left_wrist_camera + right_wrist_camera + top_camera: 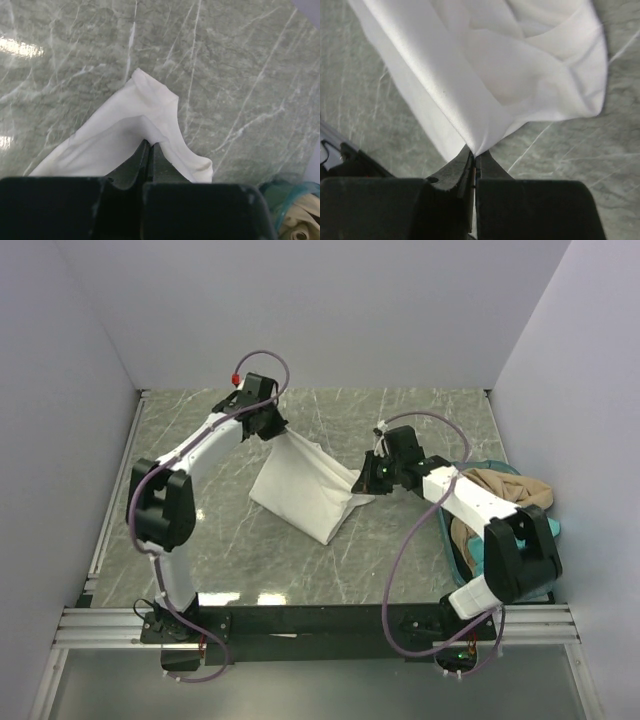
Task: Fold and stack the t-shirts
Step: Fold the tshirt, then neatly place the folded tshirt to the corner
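- White shirt (305,490): lifted at two points and slung between the two grippers. Its lower fold sags onto the table (420,420), between the arms.
- Left gripper (270,430): jaws pressed together on the shirt's far-left upper edge. In the wrist view the cloth is pinched at the tips and falls away ahead and below.
- Right gripper (368,478): jaws pressed together on the shirt's right corner. In its wrist view the cloth fans out from the pinch, forward and upward in the picture.
- Governing relation: the held edge runs on a diagonal, from the left gripper at far left to the right gripper, nearer and to the right. The body of the shirt hangs on the near side of that line and below both grips. Neither arm is the nearer; each already has its end.
- Judgement: spreading the shirt flat would need both grips to travel together, keeping that edge taut and square to the table front. The diagonal would want correcting first.
- Tan shirt (510,490): heaped in the basket (462,558) at the right, under the right arm and apart from the white shirt. It is not yet folded.
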Robot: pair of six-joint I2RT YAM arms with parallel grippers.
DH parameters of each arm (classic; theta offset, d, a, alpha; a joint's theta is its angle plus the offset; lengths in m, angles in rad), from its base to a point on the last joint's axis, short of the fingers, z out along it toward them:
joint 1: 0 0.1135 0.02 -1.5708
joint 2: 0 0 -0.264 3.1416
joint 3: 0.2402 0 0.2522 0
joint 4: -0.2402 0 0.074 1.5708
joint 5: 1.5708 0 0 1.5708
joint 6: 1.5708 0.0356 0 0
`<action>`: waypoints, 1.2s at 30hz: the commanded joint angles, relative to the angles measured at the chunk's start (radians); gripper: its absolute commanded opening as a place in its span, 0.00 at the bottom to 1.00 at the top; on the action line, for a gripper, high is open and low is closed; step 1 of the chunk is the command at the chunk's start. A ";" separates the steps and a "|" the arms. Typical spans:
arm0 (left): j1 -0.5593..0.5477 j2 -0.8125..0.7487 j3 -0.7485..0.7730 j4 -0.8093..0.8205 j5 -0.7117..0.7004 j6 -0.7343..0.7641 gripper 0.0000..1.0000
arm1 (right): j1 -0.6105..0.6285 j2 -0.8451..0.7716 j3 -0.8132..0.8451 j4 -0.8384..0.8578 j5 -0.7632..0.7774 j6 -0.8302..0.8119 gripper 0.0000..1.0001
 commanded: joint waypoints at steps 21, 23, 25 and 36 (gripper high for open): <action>0.019 -0.056 -0.080 -0.001 -0.047 0.107 0.99 | -0.037 -0.002 0.097 -0.054 0.288 0.029 0.88; 0.019 -0.111 -0.128 -0.008 -0.059 0.101 0.99 | 0.000 -0.049 0.028 -0.042 0.281 0.042 0.88; 0.019 -0.164 -0.200 -0.022 -0.067 0.086 0.99 | 0.040 -0.105 -0.047 -0.017 0.287 0.085 0.89; 0.007 -0.531 -0.683 0.053 -0.033 -0.078 1.00 | 0.244 -0.104 -0.167 0.075 0.438 0.277 0.89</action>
